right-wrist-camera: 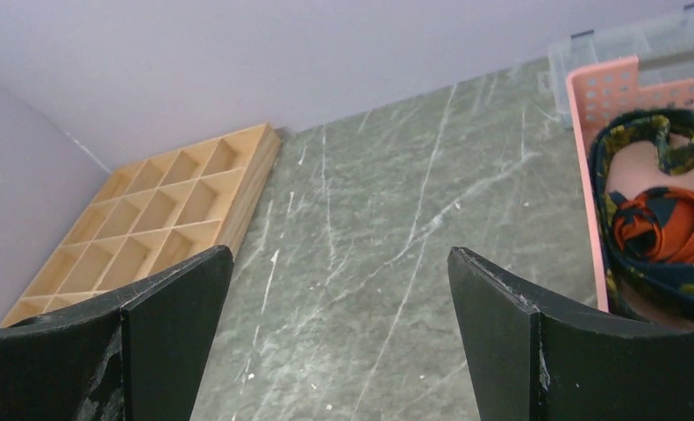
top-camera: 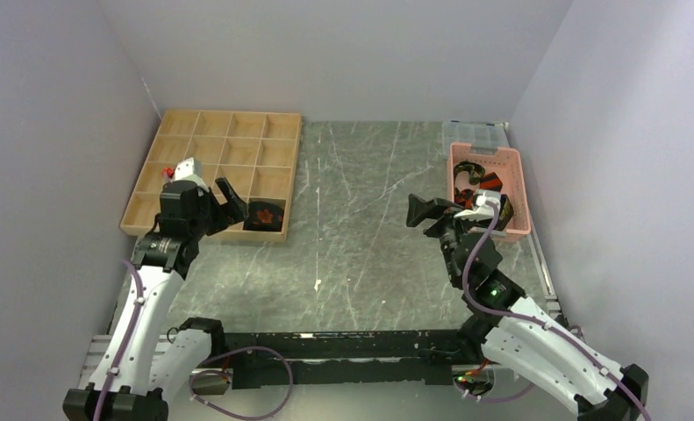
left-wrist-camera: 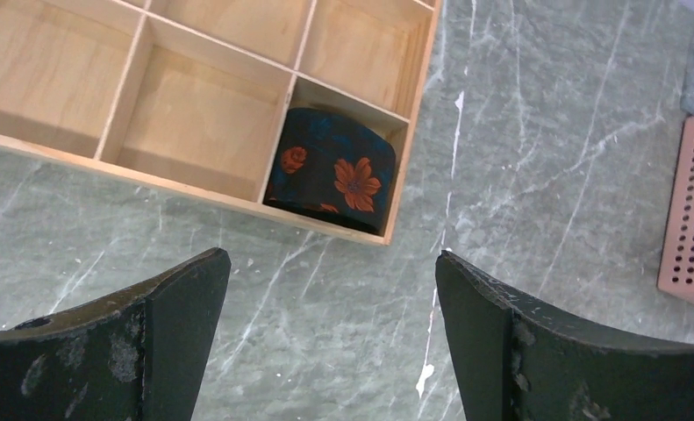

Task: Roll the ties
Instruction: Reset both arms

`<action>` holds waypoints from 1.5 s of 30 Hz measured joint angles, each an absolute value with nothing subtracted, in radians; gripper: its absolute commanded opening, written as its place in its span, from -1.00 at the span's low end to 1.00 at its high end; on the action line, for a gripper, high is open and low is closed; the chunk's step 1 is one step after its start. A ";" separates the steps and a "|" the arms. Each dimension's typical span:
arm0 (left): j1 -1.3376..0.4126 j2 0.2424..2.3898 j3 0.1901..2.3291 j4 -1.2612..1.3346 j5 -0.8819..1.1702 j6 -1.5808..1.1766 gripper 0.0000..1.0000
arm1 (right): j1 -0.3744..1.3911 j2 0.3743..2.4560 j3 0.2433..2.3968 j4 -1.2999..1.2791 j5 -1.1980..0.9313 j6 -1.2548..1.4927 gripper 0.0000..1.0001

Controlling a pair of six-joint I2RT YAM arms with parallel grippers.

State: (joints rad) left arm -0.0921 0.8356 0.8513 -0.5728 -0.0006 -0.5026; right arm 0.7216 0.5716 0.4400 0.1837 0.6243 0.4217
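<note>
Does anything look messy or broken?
Nothing looks broken. One rolled tie sits neatly in a corner compartment of the wooden tray. The only mess: the other ties lie in a loose tangle inside the pink basket.

In the top view we could not count the ties (top-camera: 473, 172) in the pink basket (top-camera: 485, 150), because the right arm (top-camera: 476, 250) covered part of them. In the right wrist view the picture edge cut them off, and in the left wrist view it cut the wooden tray (left-wrist-camera: 194, 114).
</note>
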 measured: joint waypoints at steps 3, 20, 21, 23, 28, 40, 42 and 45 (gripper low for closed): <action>-0.092 0.831 0.850 -0.571 -0.038 -0.517 0.87 | 0.722 0.609 0.488 0.184 0.602 0.377 0.99; -0.110 1.042 0.553 0.031 -0.163 -0.299 0.87 | 0.606 0.868 0.526 0.369 0.649 0.089 0.99; -0.106 1.073 0.524 0.103 -0.176 -0.272 0.87 | 0.566 0.877 0.534 0.357 0.649 0.079 0.99; -0.097 1.128 0.477 0.220 -0.193 -0.236 0.87 | 0.489 0.890 0.539 0.345 0.643 0.068 0.99; -0.072 1.286 0.365 0.502 -0.218 -0.162 0.88 | 0.301 0.942 0.431 0.429 0.634 0.063 0.99; -0.006 1.523 0.310 0.931 -0.151 -0.061 0.88 | 0.232 1.247 0.167 0.892 0.607 0.030 0.99; -0.004 1.575 0.316 1.008 -0.136 -0.047 0.88 | 0.220 1.296 0.167 0.961 0.587 0.013 0.99; 0.014 1.604 0.328 1.042 -0.103 -0.032 0.87 | 0.194 1.375 0.167 1.058 0.558 -0.004 0.99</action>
State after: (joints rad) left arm 0.0135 1.6039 0.3279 1.0424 -0.1032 -0.0319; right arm 0.1940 1.3754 0.1673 1.0584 0.5583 -0.0036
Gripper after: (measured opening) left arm 0.937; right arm 0.994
